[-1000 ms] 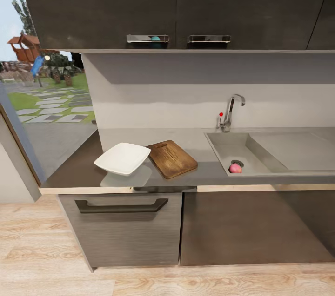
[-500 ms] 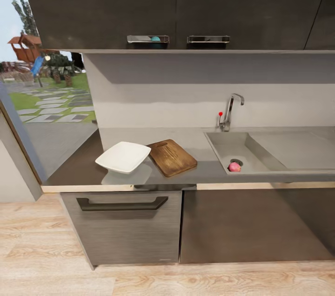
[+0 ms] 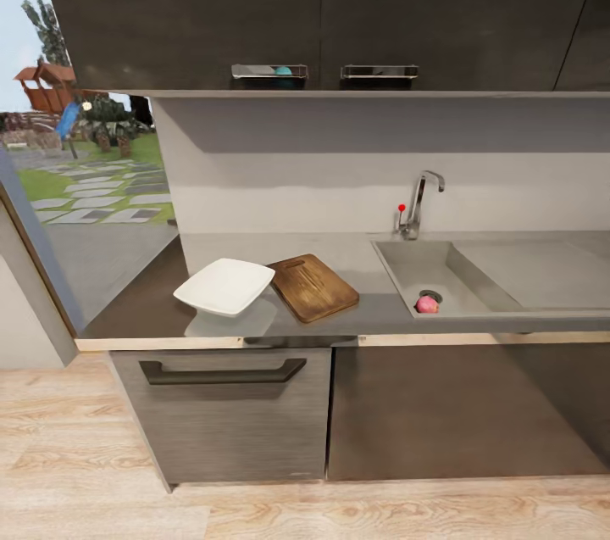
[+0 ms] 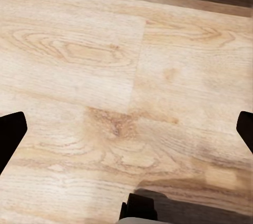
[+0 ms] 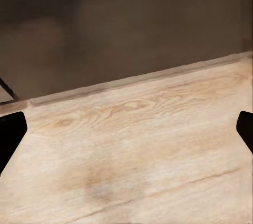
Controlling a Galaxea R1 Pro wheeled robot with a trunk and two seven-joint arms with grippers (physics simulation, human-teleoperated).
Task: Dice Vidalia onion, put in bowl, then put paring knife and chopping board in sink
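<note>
So I'm parked in front of the grey countertop [image 3: 373,315], looking down at it from my head cam. Taking the sink [image 3: 474,256] as my landmark: the onion [image 3: 427,304], a pinkish little ball, sits inside the basin right against the round drain [image 3: 432,297], near the front wall. The chrome faucet [image 3: 418,203] with its red knob [image 3: 402,207] stands just behind the basin's back left corner. The flat drainboard runs off to the basin's right.

Left of the sink, near it, the wooden chopping board [image 3: 313,287] lies flat and angled, handle slot toward the wall. The white square bowl [image 3: 224,287] is just beside the board on the far side from the sink; can't tell if their edges actually touch.

My left pincer [image 4: 126,132] is spread wide, nothing in it, pointing at the light wood floor [image 4: 105,76]. Right pincer [image 5: 126,132] is also wide apart and empty, over the same floor by the dark cabinet front [image 5: 126,18].
</note>
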